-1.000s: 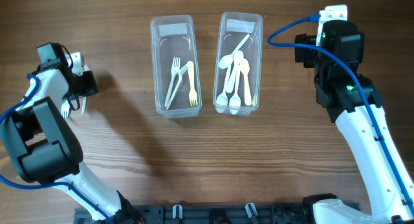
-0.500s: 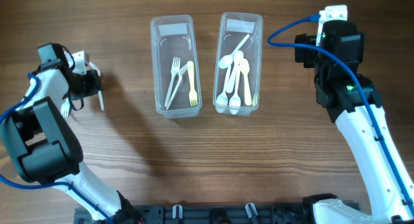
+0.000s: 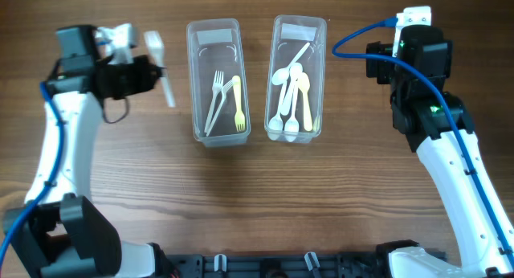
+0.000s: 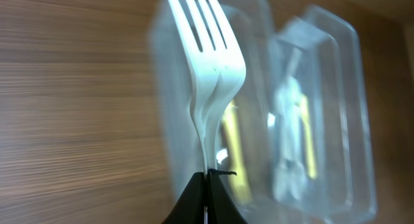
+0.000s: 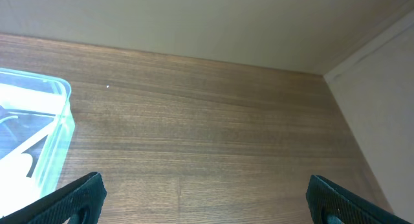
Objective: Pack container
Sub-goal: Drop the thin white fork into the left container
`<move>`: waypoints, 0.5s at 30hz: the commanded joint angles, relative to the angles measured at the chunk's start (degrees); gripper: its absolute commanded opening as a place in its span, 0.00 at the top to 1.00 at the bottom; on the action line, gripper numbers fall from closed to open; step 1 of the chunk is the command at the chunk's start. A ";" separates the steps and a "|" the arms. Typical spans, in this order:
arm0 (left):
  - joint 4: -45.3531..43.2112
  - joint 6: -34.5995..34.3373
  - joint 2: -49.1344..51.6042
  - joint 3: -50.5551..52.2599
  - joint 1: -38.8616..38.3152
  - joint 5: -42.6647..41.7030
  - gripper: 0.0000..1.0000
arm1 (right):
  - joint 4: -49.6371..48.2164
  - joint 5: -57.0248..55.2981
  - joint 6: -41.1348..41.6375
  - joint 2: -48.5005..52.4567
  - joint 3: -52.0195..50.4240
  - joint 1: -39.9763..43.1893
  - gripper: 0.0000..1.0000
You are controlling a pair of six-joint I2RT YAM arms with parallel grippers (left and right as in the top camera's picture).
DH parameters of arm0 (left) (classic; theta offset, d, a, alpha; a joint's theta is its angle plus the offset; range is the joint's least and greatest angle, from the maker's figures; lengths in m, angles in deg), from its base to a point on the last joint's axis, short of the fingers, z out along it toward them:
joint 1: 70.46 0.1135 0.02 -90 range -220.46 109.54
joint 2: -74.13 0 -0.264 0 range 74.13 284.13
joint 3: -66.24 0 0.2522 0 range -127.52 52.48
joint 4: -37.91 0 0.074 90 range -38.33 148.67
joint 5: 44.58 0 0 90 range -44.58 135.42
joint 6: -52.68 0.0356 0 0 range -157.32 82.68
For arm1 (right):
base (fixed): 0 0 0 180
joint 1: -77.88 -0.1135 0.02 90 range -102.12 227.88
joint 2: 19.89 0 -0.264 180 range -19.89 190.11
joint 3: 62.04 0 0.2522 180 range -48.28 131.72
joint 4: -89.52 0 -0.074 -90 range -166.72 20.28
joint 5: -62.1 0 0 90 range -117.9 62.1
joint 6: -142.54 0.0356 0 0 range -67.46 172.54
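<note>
My left gripper (image 3: 143, 73) is shut on a white plastic fork (image 3: 161, 66) and holds it above the table just left of the left clear container (image 3: 214, 30), which holds white forks and a yellow fork (image 3: 238, 101). In the left wrist view the fork (image 4: 208, 68) stands up from the shut jaws (image 4: 207, 185), tines up, with the containers blurred behind. The right clear container (image 3: 299, 29) holds white and yellow spoons (image 3: 291, 97). My right gripper (image 5: 207, 198) is open and empty over bare table right of that container (image 5: 39, 140).
The wooden table (image 3: 257, 198) carries the two containers side by side at the back middle, and another white fork at the left, under the left arm. A blue cable (image 3: 361, 49) loops by the right arm. The table's far right edge shows in the right wrist view (image 5: 362, 49).
My left arm has lifted the white fork from the far left of the table and swung it right and back, close to the left container. The right arm has not moved.
</note>
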 commanded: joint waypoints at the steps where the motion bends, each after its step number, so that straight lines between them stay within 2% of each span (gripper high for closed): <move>1: -0.13 -5.25 -0.20 -0.37 -8.68 2.21 0.96 | 0.04 -1.36 -0.35 0.28 0.04 -0.13 0.00; 7: -3.80 -12.35 0.22 -0.37 -19.28 16.35 0.96 | 0.04 -1.36 -0.33 0.28 0.04 -0.13 0.00; 10: -4.00 -13.75 0.24 -0.37 -21.31 20.52 0.96 | 0.04 -1.36 -0.33 0.28 0.04 -0.13 0.00; 11: -3.96 -13.92 0.28 -0.37 -21.33 21.09 0.92 | 0.04 -1.36 -0.33 0.28 0.04 -0.13 0.00; 12: -3.93 -13.88 0.33 -0.37 -21.31 21.29 0.68 | 0.04 -1.36 -0.33 0.28 0.04 -0.13 0.00; 13: -3.98 -13.86 0.33 -0.37 -21.18 21.49 0.37 | 0.04 -1.36 -0.35 0.28 0.04 -0.13 0.00; 14: -4.22 -13.77 0.33 -0.37 -21.11 21.75 0.37 | 0.04 -1.33 -0.33 0.28 0.04 -0.13 0.00; 15: -4.59 -13.11 0.33 -0.37 -21.03 21.73 0.30 | 0.04 -1.36 -0.33 0.28 0.04 -0.13 0.00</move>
